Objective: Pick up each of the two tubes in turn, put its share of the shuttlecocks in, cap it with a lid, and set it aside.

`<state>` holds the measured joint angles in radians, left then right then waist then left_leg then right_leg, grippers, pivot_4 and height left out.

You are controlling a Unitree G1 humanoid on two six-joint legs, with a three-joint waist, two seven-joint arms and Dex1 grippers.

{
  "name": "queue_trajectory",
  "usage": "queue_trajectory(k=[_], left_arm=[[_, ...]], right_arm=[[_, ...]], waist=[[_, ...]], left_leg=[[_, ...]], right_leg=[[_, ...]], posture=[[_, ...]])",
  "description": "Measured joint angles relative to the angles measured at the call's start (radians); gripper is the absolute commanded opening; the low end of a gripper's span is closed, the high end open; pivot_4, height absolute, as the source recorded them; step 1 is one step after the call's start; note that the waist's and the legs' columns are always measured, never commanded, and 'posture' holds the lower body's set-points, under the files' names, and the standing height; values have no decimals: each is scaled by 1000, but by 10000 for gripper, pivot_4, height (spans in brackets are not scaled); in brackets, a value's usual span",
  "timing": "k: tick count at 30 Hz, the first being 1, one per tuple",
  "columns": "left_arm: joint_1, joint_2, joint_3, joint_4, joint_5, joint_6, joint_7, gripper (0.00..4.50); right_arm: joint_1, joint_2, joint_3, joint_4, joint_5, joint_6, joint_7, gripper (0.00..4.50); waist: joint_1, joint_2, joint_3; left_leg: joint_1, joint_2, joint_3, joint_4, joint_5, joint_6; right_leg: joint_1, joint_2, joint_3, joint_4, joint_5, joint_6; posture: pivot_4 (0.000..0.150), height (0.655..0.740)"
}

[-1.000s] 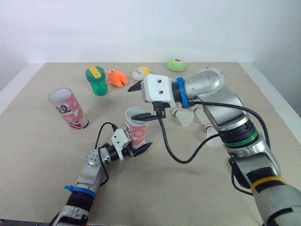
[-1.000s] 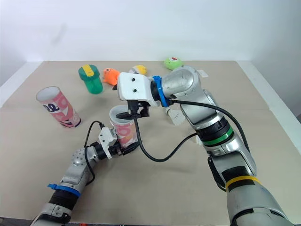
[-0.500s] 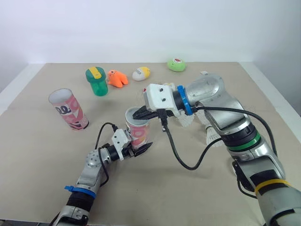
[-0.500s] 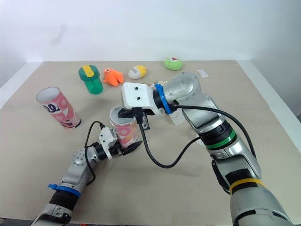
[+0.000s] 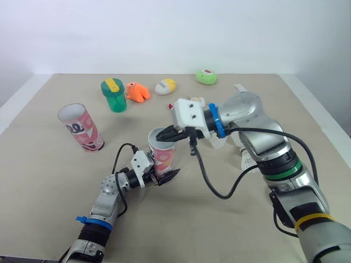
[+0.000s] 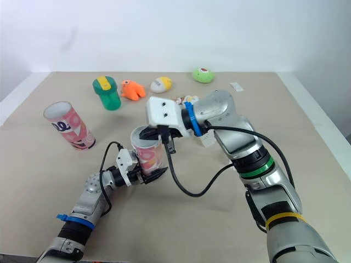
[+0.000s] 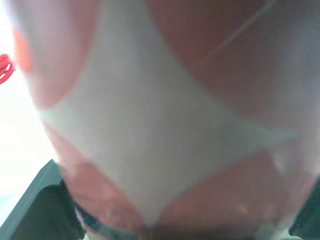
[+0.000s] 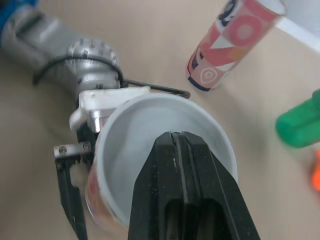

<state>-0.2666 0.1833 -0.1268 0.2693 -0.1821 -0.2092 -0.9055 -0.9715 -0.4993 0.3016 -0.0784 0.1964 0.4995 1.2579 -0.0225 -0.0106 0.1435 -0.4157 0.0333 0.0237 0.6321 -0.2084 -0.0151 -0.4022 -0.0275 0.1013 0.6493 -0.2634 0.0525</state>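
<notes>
My left gripper (image 5: 163, 176) clamps the tube (image 5: 164, 158) near-upright at mid-worktop (image 5: 230, 219). My right gripper (image 5: 167, 133), fingers pressed together, points mostly sideways over its open mouth, across its long axis.

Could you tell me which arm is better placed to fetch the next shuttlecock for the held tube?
Right. The left gripper is shut on the pink tube; the right gripper sits at its mouth, and the shuttlecocks lie beside that arm.
</notes>
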Motion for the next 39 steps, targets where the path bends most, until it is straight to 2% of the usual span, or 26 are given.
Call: queue_trajectory(k=[1, 2, 3, 9, 10, 11, 14, 16, 17, 19, 22, 26, 31, 38, 39], left_arm=[[2, 1, -2, -6, -1, 1, -1, 44611], [5, 3, -4, -14, -3, 5, -3, 45000], [9, 7, -4, -24, -7, 12, -5, 45000], [67, 97, -8, -130, -45, 81, -29, 45000], [91, 130, 1, -171, -66, 110, -42, 45000], [109, 155, 10, -192, -77, 124, -48, 45000], [176, 296, 69, -261, -125, 169, -92, 45000], [193, 343, 103, -268, -142, 188, -106, 45000], [199, 360, 111, -270, -149, 196, -113, 45000], [211, 414, 131, -281, -176, 228, -150, 45000], [209, 468, 137, -300, -193, 271, -193, 45000], [188, 477, 99, -360, -194, 340, -216, 45000], [146, 425, 48, -392, -191, 374, -204, 45000], [115, 418, 45, -354, -175, 367, -196, 45000], [112, 418, 45, -350, -172, 364, -196, 45000]], right_arm=[[0, 0, -40, -2, 30, 19, -10, 0], [1, -1, -91, -11, 72, 49, -24, 6648], [7, -6, -135, -31, 113, 80, -34, 8933], [150, -78, -296, -213, 340, 286, -80, 38210], [210, -113, -310, -261, 371, 317, -86, 42243], [252, -136, -311, -291, 383, 327, -87, 43708], [472, -186, -295, -363, 374, 311, -114, 43708], [534, -185, -267, -365, 346, 273, -135, 43708], [554, -182, -254, -365, 329, 248, -146, 43708], [608, -133, -207, -353, 253, 130, -194, 43708], [648, -38, -138, -263, 177, -6, -250, 43708], [648, 59, -66, -126, 92, -144, -304, 43708], [603, 158, -11, 37, 32, -250, -325, 43708], [536, 204, 9, 127, 8, -303, -322, 43708], [529, 210, 9, 141, 4, -310, -322, 41435]], waist=[[1, 0, 0], [1, 0, 0], [1, 0, 0], [-11, -4, 2], [-17, -4, 2], [-22, -5, 3], [-29, -6, 4], [-31, -2, 7], [-31, -2, 8], [-31, -9, 11], [-31, -13, 14], [-27, -15, 19], [-23, -17, 21], [-23, -17, 22], [-23, -17, 22]], left_leg=[[-2, 0, 0, 0, 0, 0], [-5, -1, -1, 0, 0, 0], [-7, -1, -3, 0, 0, 0], [-8, 2, -6, -9, 0, 0], [-8, 3, -6, -12, -1, 0], [-8, 3, -6, -13, -1, 0], [-7, 10, -8, -14, -3, -1], [-6, 13, -7, -14, -4, -1], [-6, 14, -8, -14, -4, -1], [-6, 18, -10, -14, -3, -1], [-6, 19, -10, -13, -2, -3], [-7, 18, -8, -10, -1, -5], [-9, 17, -8, -9, -2, -6], [-9, 18, -9, -9, -2, -6], [-9, 18, -9, -9, -2, -6]], right_leg=[[0, 0, 0, 0, 1, 0], [-1, 0, -1, -1, 1, 1], [-2, 0, -1, -2, 3, 3], [-5, 3, -2, -3, 0, 1], [-6, 4, -3, -3, -1, -1], [-6, 6, -3, -3, -2, -2], [-6, 13, -5, -2, -5, -8], [-7, 18, -4, -1, -6, -9], [-7, 19, -4, -1, -8, -6], [-7, 24, -7, -1, -9, -7], [-7, 24, -8, 0, -7, -9], [-7, 22, -7, 0, -6, -6], [-7, 21, -7, 0, -3, -11], [-7, 23, -7, 1, -3, -12], [-7, 23, -7, 1, -3, -12]], posture=[[1500, 7400], [1500, 7400], [1500, 7400], [1500, 7400], [1500, 7400], [1500, 7400], [1500, 7400], [1500, 7400], [1500, 7400], [1500, 7400], [1500, 7400], [1500, 7400], [1500, 7400], [1500, 7400], [1500, 7400]])
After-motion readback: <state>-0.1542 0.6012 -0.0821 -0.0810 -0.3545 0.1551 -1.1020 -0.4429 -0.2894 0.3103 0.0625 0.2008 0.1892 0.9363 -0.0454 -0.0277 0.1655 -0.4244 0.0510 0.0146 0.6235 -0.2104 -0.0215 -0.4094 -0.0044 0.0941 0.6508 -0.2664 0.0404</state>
